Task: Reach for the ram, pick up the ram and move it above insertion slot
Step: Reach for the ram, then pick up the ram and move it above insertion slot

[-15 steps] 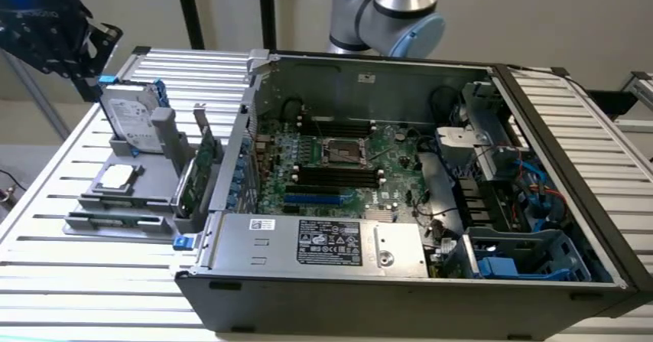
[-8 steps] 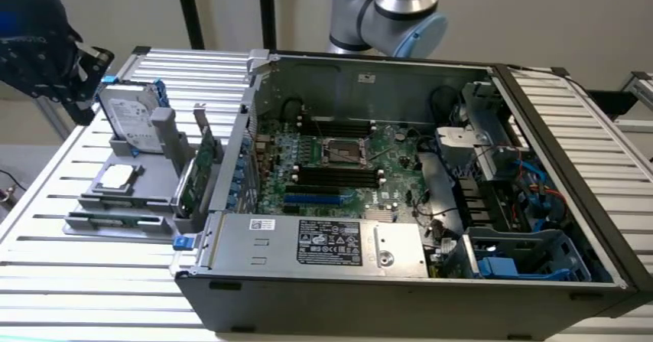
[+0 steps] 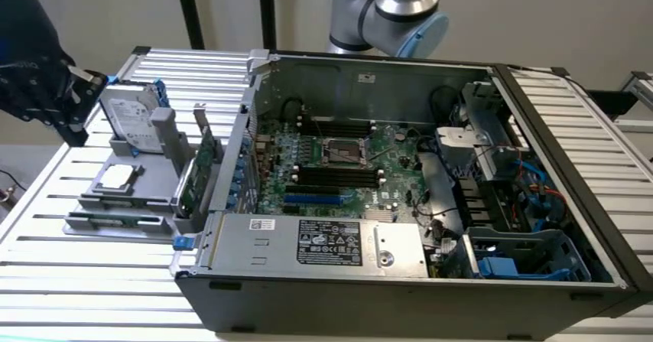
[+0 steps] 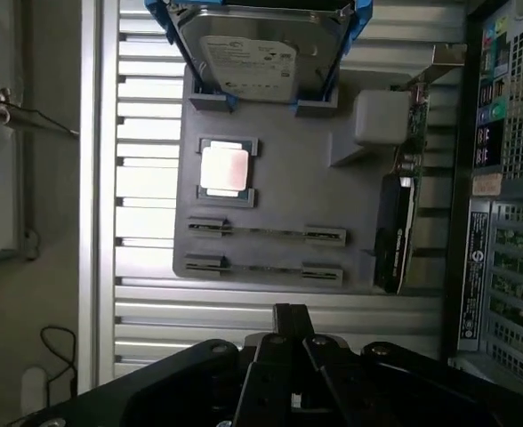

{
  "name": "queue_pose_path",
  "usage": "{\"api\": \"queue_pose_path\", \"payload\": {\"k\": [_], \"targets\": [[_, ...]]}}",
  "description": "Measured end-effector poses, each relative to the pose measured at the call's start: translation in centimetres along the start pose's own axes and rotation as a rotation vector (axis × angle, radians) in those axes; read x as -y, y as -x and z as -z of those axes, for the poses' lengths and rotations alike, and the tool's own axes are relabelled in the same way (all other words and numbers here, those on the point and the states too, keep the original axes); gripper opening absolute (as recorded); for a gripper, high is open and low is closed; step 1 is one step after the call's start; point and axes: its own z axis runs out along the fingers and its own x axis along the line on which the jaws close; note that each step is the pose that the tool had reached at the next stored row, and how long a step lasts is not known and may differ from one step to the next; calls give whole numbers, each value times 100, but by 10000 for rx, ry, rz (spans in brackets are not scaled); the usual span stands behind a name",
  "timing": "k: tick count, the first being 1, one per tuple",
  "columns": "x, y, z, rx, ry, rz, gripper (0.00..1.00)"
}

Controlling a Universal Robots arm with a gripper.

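Note:
Two ram sticks stand edge-on in the clips of a grey holder (image 4: 284,191): one ram stick (image 4: 266,233) closer to the CPU, the other ram stick (image 4: 263,269) nearer my gripper. In the exterior view the ram (image 3: 118,219) shows as a thin green strip at the holder's front. My gripper (image 4: 290,313) hangs over the slatted table a little short of the holder, fingers together with nothing between them. In the exterior view the gripper (image 3: 76,93) is a dark shape at the far left, left of the holder. The motherboard's long black memory slots (image 3: 337,175) lie inside the open case.
The holder also carries a silver hard drive (image 4: 260,55), a CPU (image 4: 223,169) and a wide green expansion card (image 3: 200,170) next to the case wall. The open computer case (image 3: 408,273) takes up the table's middle and the exterior view's right. The arm's base (image 3: 393,9) rises behind it.

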Motion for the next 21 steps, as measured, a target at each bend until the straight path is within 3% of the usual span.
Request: {"api": "queue_pose_path", "payload": {"k": [4, 21], "targets": [[1, 1, -18, -54, -7, 724, 10], [5, 2, -102, -175, -47, 3812, 10]]}}
